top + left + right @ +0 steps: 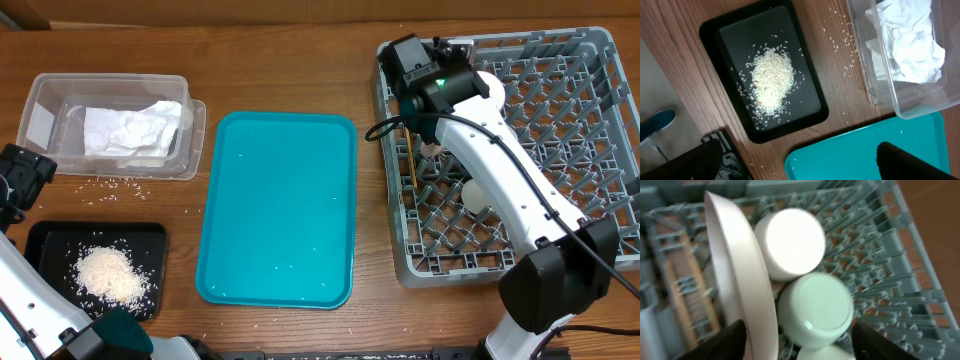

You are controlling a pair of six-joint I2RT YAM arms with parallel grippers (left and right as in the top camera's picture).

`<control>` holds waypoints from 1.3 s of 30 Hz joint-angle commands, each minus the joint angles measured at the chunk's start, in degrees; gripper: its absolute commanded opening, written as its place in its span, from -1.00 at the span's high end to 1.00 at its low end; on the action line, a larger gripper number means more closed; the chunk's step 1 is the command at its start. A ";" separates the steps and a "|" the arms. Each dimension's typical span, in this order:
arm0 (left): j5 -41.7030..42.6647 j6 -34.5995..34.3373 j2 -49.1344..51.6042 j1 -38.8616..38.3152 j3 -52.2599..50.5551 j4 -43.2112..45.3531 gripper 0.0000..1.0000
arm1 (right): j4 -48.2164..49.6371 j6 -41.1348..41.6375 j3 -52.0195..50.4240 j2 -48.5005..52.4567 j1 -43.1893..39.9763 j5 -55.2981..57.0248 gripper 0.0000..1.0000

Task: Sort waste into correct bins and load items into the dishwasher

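Note:
The grey dish rack (560,150) stands at the right. In the right wrist view it holds the pinkish-white plate (740,280) on edge, the upturned pale pink bowl (792,240), the grey-green bowl (817,305) and the top of a white cup (825,354). My right gripper (800,347) is open above the plate's edge and the grey-green bowl, holding nothing. Chopsticks (410,160) lie in the rack's left side. The clear tub (40,110) holds crumpled napkins (135,130). The black tray (45,245) holds rice (105,272). My left gripper (805,165) is open and empty.
The teal tray (280,210) lies in the middle of the table between the bins and the rack. Loose rice grains (120,185) are scattered on the wood in front of the tub. My left arm (20,180) sits at the table's left edge.

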 commanded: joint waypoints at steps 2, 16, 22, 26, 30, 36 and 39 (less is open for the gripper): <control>0.24 1.29 -0.70 -0.07 -0.02 -0.13 -1.00 | -3.19 0.37 9.51 -2.91 0.15 -11.45 -0.47; 0.24 1.29 -0.70 -0.07 -0.02 -0.13 -1.00 | -12.76 1.46 16.50 -21.75 0.15 -22.86 -1.00; 0.24 1.27 -0.70 -0.07 -0.02 -0.13 -0.99 | -20.20 6.54 16.13 -28.09 0.17 -22.69 -1.00; 0.24 1.27 -0.70 -0.07 -0.02 -0.13 -1.00 | -22.93 6.62 12.72 -34.03 0.17 -22.73 -1.00; 0.24 1.27 -0.70 -0.07 -0.02 -0.13 -1.00 | -22.03 9.07 3.63 -42.69 0.17 -22.69 -1.00; 0.24 1.29 -0.70 -0.07 -0.02 -0.13 -1.00 | -12.09 9.49 -17.92 -60.28 0.17 -22.91 -1.00; 0.24 1.27 -0.70 -0.07 -0.02 -0.13 -1.00 | -7.45 13.18 -25.14 -66.07 0.17 -23.21 -1.00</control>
